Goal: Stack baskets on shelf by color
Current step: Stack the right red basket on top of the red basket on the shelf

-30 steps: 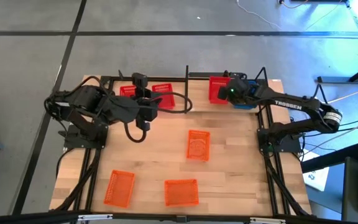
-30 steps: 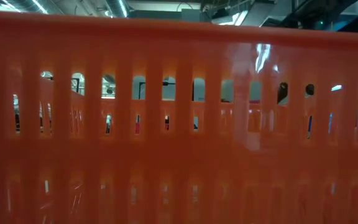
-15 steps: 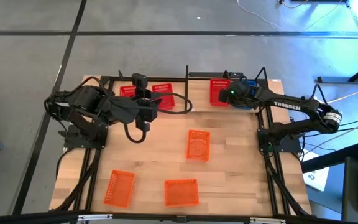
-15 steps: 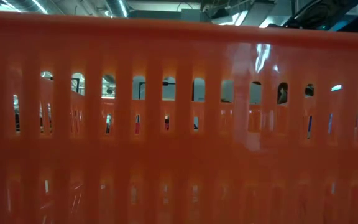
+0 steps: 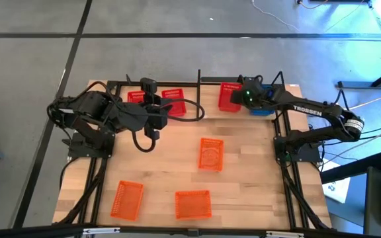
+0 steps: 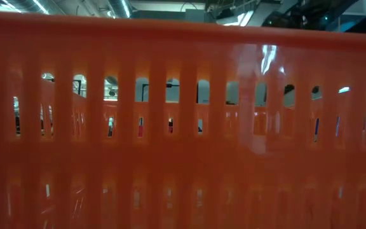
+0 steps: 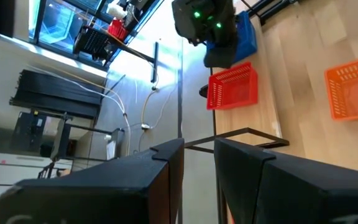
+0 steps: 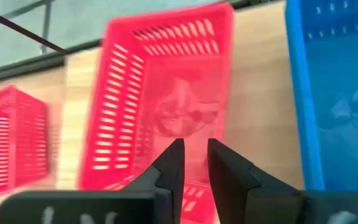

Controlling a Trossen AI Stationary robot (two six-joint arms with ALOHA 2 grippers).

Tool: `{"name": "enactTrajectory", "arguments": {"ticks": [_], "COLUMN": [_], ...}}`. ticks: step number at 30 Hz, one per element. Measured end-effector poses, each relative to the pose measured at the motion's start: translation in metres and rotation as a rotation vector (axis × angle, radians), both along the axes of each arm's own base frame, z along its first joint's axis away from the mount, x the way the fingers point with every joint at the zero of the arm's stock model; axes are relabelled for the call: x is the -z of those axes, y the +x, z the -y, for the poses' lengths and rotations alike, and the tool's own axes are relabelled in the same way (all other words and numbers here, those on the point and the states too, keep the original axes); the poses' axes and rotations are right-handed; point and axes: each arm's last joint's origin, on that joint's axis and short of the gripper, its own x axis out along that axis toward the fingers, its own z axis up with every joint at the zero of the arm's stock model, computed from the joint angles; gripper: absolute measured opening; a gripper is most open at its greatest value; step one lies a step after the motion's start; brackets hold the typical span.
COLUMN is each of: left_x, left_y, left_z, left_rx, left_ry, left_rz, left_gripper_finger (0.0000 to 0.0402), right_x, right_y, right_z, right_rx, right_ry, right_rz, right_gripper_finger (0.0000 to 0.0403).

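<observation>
Wooden shelf (image 5: 204, 92): my right gripper (image 5: 243, 100) hovers over red basket (image 5: 229, 96) beside blue (image 5: 262, 106), fingers slightly parted, gripping nothing.

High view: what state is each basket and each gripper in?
Red plastic mesh basket: upright, at right gripper.
Two other red baskets: upright, side by side, unstacked.
Blue plastic basket: upright, partly under right arm.
Three orange mesh baskets: upright, scattered, unstacked.
Right gripper: slightly open.
Left gripper: open, empty.
</observation>
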Motion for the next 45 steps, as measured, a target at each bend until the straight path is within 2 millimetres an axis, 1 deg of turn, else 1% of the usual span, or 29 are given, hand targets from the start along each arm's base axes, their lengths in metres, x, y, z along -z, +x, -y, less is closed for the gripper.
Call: {"name": "enactTrajectory", "arguments": {"ticks": [4, 6, 10, 13, 16, 20, 23, 26, 30, 38, 45], "left_x": [0.000, 0.000, 0.000, 0.000, 0.000, 0.000, 0.000, 0.000, 0.000, 0.000, 0.000], "left_y": [0.000, 0.000, 0.000, 0.000, 0.000, 0.000, 0.000, 0.000, 0.000, 0.001, 0.001], "left_z": [0.000, 0.000, 0.000, 0.000, 0.000, 0.000, 0.000, 0.000, -0.002, -0.002, -0.002], "left_rx": [0.000, 0.000, 0.000, -0.002, -0.002, -0.003, -0.004, -0.013, -0.027, -0.028, -0.028], "left_ry": [0.001, 0.001, 0.001, -0.002, -0.002, -0.003, -0.005, -0.023, -0.036, -0.036, -0.036], "left_rz": [-0.002, -0.003, -0.003, -0.001, -0.001, 0.000, 0.002, 0.017, 0.028, 0.028, 0.027], "left_gripper_finger": [0.0084, 0.0084, 0.0084, 0.0084, 0.0084, 0.0084, 0.0084, 0.0084, 0.0084, 0.0084, 0.0084], "right_x": [-0.016, -0.028, -0.051, -0.059, -0.045, -0.015, 0.004, 0.015, 0.019, 0.025, 0.028], "right_y": [0.002, 0.008, 0.029, 0.046, 0.063, 0.080, 0.089, 0.092, 0.091, 0.080, 0.077], "right_z": [0.001, 0.001, 0.001, 0.002, 0.005, 0.012, 0.016, 0.020, 0.022, 0.019, 0.017], "right_rx": [-0.019, -0.032, -0.134, -0.264, -0.372, -0.469, -0.573, -0.639, -0.650, -0.646, -0.647], "right_ry": [-0.013, -0.046, -0.231, -0.361, -0.378, -0.291, -0.262, -0.220, -0.187, -0.091, -0.048], "right_rz": [-0.002, 0.043, 0.229, 0.325, 0.294, 0.243, 0.182, 0.176, 0.184, 0.095, 0.056], "right_gripper_finger": [0.0068, 0.0068, 0.0069, 0.0069, 0.0065, 0.0058, 0.0057, 0.0057, 0.0057, 0.0057, 0.0057]}}
